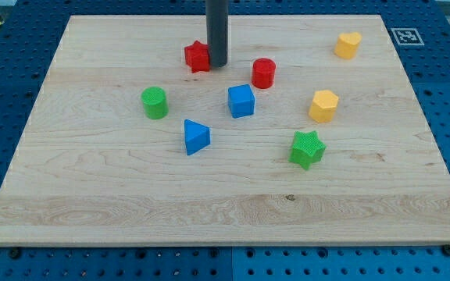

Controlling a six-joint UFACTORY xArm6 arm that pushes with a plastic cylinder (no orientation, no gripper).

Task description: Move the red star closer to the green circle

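The red star (pixel 198 56) lies near the board's top, left of centre. My tip (pixel 217 65) is right against the star's right side, touching or almost touching it. The green circle (pixel 155 102) is a short cylinder lying below and to the left of the star, with bare wood between them. The rod comes down from the view's top.
A red cylinder (pixel 264 72) lies right of my tip. A blue cube (pixel 241 101) and a blue triangle (pixel 196 136) are near the centre. A green star (pixel 307 148), a yellow hexagon (pixel 324 105) and a yellow heart (pixel 348 45) lie to the right on the wooden board (pixel 92 195).
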